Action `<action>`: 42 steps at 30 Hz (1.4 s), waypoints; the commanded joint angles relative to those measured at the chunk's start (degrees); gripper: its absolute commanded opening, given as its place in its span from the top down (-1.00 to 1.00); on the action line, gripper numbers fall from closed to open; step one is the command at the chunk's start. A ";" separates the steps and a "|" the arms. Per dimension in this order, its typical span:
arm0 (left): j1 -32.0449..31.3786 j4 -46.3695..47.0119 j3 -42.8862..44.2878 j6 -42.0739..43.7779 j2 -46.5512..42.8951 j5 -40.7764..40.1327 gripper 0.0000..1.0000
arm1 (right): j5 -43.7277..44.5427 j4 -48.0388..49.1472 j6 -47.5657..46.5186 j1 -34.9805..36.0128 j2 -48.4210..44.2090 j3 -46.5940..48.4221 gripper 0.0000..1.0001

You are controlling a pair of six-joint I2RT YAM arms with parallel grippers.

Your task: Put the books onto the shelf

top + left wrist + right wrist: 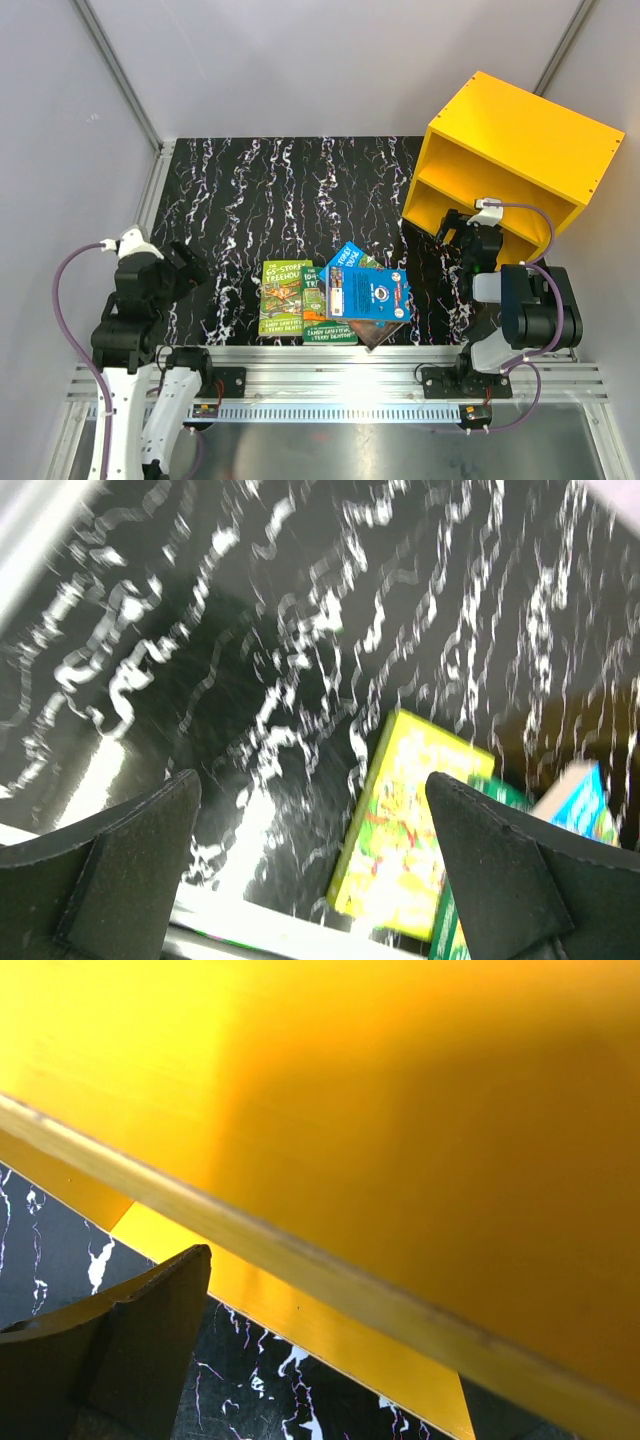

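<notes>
The books lie in a loose overlapping pile at the table's near edge: a green one (282,297), a second green one (320,310), a bright blue one (366,294) on top, another blue one (352,256) behind it, and a dark corner (383,333) underneath. The yellow shelf (510,165) stands at the back right, open towards the arms. My left gripper (190,270) is open, left of the pile and apart from it; its view shows the green book (415,825) between its fingers (130,860). My right gripper (460,235) is open and empty at the shelf's lower opening (330,1210).
The table top (280,190) is black with white veins. White walls close in on both sides and at the back. A metal rail (340,375) carrying both arm bases runs along the near edge, just in front of the books.
</notes>
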 commanded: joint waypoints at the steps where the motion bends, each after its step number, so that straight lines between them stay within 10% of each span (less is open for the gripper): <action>1: -0.50 -1.46 0.25 0.35 1.82 5.37 -0.97 | -0.92 1.69 -0.65 -0.16 0.00 1.00 -0.99; 19: -1.12 -9.12 18.79 -3.34 17.73 12.42 -0.97 | 0.75 1.97 -0.74 1.15 -2.10 -0.14 -1.00; 27: -4.28 -6.91 25.83 -5.98 26.96 10.65 -0.97 | 4.10 -53.44 9.34 6.51 -16.25 23.22 -1.00; 34: -6.04 -15.87 32.24 -6.85 33.11 -5.24 -0.97 | -3.09 -76.25 24.56 10.73 -30.48 30.34 -0.99; 36: -6.13 -17.28 34.27 -7.82 34.96 -4.75 -0.98 | -16.44 -77.93 26.32 10.73 -36.00 30.19 -0.99; 39: -8.84 -13.89 31.83 -8.61 35.76 1.40 -0.97 | -15.59 -84.57 46.39 9.86 -42.95 23.78 -1.00; 42: -17.79 -8.01 28.58 -10.72 36.72 1.59 -0.97 | -18.32 -84.52 45.76 9.85 -47.28 21.92 -1.00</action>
